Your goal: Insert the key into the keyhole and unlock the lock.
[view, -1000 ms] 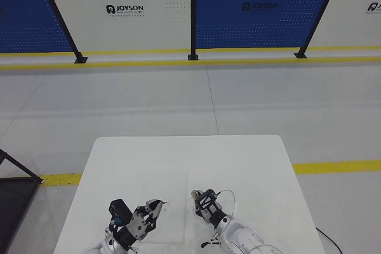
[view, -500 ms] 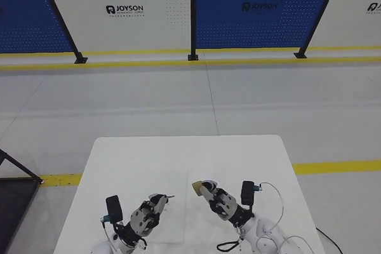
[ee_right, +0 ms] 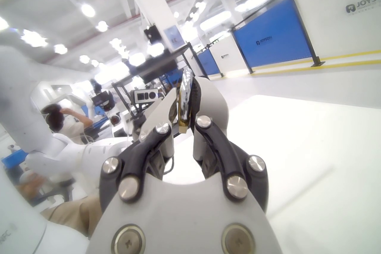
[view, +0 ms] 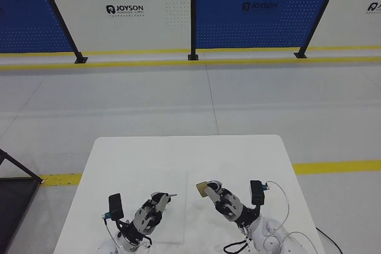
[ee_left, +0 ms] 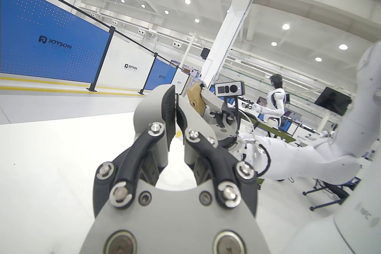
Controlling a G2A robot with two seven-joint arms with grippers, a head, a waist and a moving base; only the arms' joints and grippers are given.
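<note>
A square white table [view: 178, 159] is seen from above, and both grippers are held above its near edge. Well ahead of both grippers, beyond the table's far side, blue and white barrier panels [view: 254, 22] are lined along a yellow floor line [view: 146, 63]. A black metal rack [view: 6, 165] is placed off the table, well out to the left of the left gripper [view: 163, 200].

The left gripper is closed, its dark pads pressed together on a thin silver key [view: 171, 195]. The key's tip is pointed forward and towards the right gripper [view: 208, 188]. The right gripper is clamped on a brass padlock with a silver shackle [view: 202, 188], held off the table at its fingertips.

The padlock's flat sides are only partly covered by the right gripper's fingers. A small dark slot is seen on the brass face turned towards the left gripper. Key tip and padlock are near each other but apart, with bare tabletop between them.
</note>
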